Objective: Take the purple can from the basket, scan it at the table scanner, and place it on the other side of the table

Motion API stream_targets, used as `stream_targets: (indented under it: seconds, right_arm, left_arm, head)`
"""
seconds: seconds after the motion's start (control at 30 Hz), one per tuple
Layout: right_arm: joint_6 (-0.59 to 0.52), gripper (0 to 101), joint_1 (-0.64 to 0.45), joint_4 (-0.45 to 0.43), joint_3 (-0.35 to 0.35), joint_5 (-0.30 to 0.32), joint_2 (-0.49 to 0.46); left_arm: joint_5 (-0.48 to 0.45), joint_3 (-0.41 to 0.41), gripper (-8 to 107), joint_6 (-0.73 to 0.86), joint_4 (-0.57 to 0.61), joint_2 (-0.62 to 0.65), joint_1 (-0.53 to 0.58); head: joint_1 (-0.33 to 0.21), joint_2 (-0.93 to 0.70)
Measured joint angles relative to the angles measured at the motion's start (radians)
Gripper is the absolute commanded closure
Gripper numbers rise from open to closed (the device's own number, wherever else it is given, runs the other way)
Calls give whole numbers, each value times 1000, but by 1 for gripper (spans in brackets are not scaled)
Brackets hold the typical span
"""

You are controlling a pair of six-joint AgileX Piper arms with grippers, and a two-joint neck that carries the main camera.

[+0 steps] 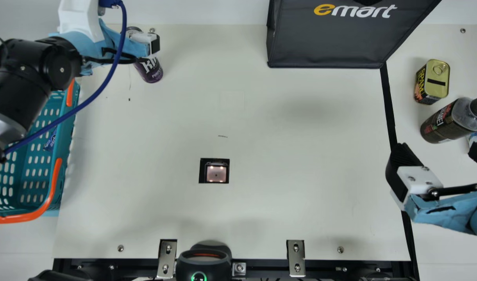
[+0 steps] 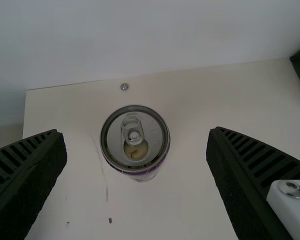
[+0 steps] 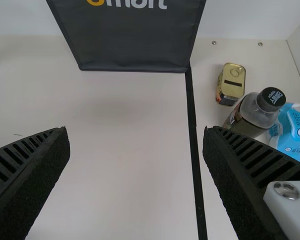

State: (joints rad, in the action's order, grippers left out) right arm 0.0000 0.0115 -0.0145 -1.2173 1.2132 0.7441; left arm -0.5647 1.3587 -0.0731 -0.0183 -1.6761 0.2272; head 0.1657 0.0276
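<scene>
Between and below the widely parted fingers of the left gripper [image 1: 146, 42], see the purple can [image 1: 149, 74] upright on the counter [image 1: 281, 136]. In the left wrist view, see its lid [image 2: 110, 142] and tab [image 2: 132, 131] in the gap, with bare counter on either side of the can, touching neither of the fingers. Hold the gripper above it, well apart from the scanner [image 1: 216, 173], which is set in the counter between the two grippers, nearer the neck than the left fingers.

Nearer the neck than those same fingers, and farther left, find the teal basket [image 1: 67, 128] with orange handles [image 1: 52, 187] and a blue packet [image 1: 50, 142] inside. Near the same fingers, notice a blue cable [image 1: 105, 86] looping across the arm. To their right, at the counter's far side, see the black bag [image 1: 332, 43].

Over the counter's right part, hold the right gripper [image 1: 437, 150] with fingers spread apart and a gap between them. Beneath, see the black strip [image 1: 388, 101] running across the counter. Just beyond the right fingers, spot the dark bottle [image 1: 441, 125], with the tin [image 1: 437, 78] farther beyond. In the right wrist view, see the blue pack [image 3: 295, 130] beside the bottle, also out past the fingers.
</scene>
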Motion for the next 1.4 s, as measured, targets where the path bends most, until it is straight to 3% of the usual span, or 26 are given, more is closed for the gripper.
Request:
stream_targets:
  seconds: [0.4, 0.8, 1.27, 1.4]
  right_arm:
    - [0, 6, 0, 0, 0, 0, 0]
    - [0, 6, 0, 0, 0, 0, 0]
    - [0, 6, 0, 0, 0, 0, 0]
    - [0, 6, 0, 0, 0, 0, 0]
  left_arm:
    - [112, -28, 9, -4, -1, -65, -8]
    - [86, 11, 9, -3, -5, -112, -8]
    - [67, 5, 102, 24, 33, -96, -16]
    - [43, -12, 107, 7, 18, -61, -16]
  head:
    - [0, 2]
    - [0, 2]
    - [0, 2]
    - [0, 2]
